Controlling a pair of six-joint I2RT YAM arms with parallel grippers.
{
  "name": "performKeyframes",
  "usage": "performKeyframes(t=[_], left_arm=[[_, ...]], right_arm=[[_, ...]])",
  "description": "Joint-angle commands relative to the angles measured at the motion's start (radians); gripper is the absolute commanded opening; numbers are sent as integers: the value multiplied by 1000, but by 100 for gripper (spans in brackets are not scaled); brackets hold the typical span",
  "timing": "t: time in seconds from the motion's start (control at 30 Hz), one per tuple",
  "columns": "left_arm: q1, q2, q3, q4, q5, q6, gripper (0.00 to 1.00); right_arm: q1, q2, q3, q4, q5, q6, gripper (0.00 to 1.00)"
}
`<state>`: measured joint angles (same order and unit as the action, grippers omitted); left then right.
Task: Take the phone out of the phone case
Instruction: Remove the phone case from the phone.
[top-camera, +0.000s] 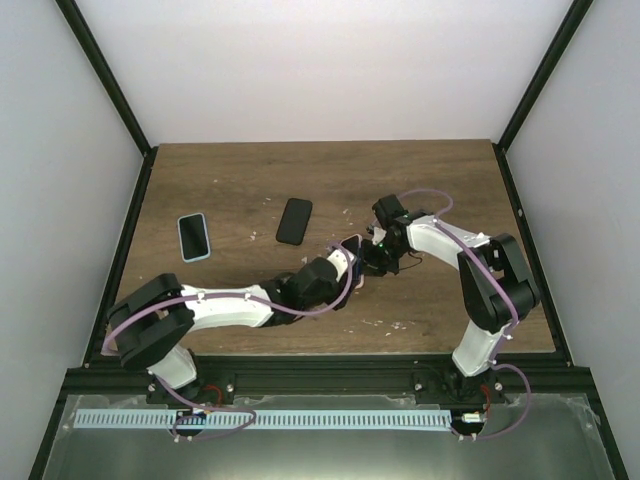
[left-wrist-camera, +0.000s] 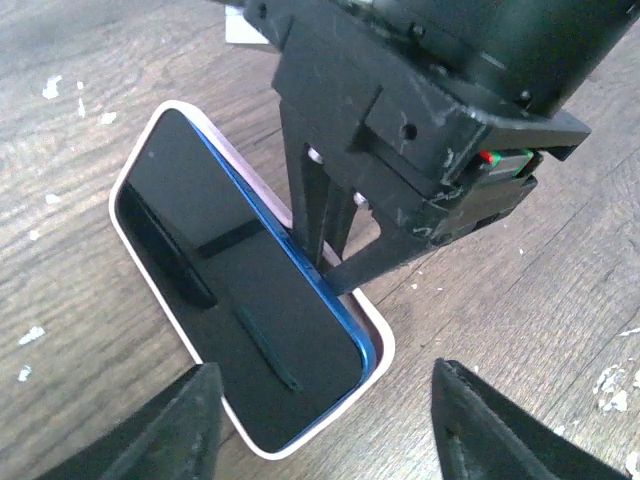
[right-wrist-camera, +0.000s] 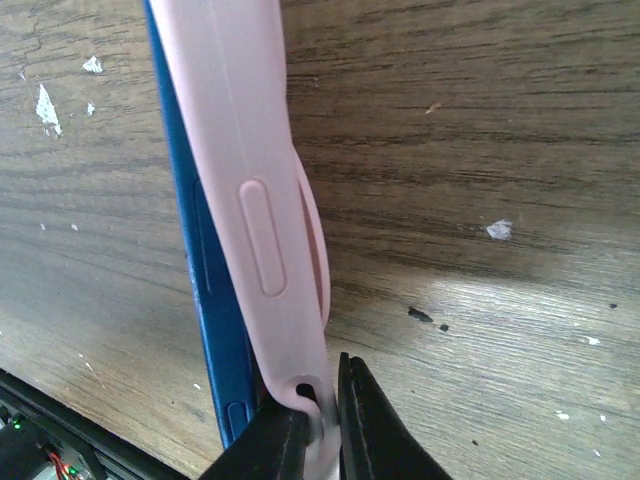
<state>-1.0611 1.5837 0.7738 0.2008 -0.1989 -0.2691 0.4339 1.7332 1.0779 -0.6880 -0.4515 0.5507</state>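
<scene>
A blue phone (left-wrist-camera: 230, 290) with a dark screen is held tilted up on its side in a pale pink phone case (left-wrist-camera: 381, 338) over the wooden table, near the middle (top-camera: 350, 250). My right gripper (right-wrist-camera: 325, 425) is shut on the case's rim. There the pink case (right-wrist-camera: 250, 180) is pulled away from the phone's blue edge (right-wrist-camera: 215, 330). In the left wrist view the right gripper (left-wrist-camera: 335, 272) comes down onto the case's right rim. My left gripper (left-wrist-camera: 325, 425) is open, its fingers (left-wrist-camera: 180, 430) on either side of the phone's near corner without touching it.
Two other phones lie to the left on the table (top-camera: 440, 190): one in a light blue case (top-camera: 194, 237) and a black one (top-camera: 294, 221). Both arms meet at the table's middle. Black frame posts (top-camera: 520, 200) run along the table's sides.
</scene>
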Motion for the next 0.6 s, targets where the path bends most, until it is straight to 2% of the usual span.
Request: performKeyframes(t=[0.0, 0.23, 0.57], left_arm=[[-25, 43, 20, 40, -43, 54, 53], [-57, 70, 35, 15, -177, 92, 46], [-61, 117, 74, 12, -183, 144, 52]], right_arm=[[4, 34, 12, 1, 13, -14, 1], [3, 17, 1, 3, 20, -12, 1], [2, -23, -7, 7, 51, -14, 1]])
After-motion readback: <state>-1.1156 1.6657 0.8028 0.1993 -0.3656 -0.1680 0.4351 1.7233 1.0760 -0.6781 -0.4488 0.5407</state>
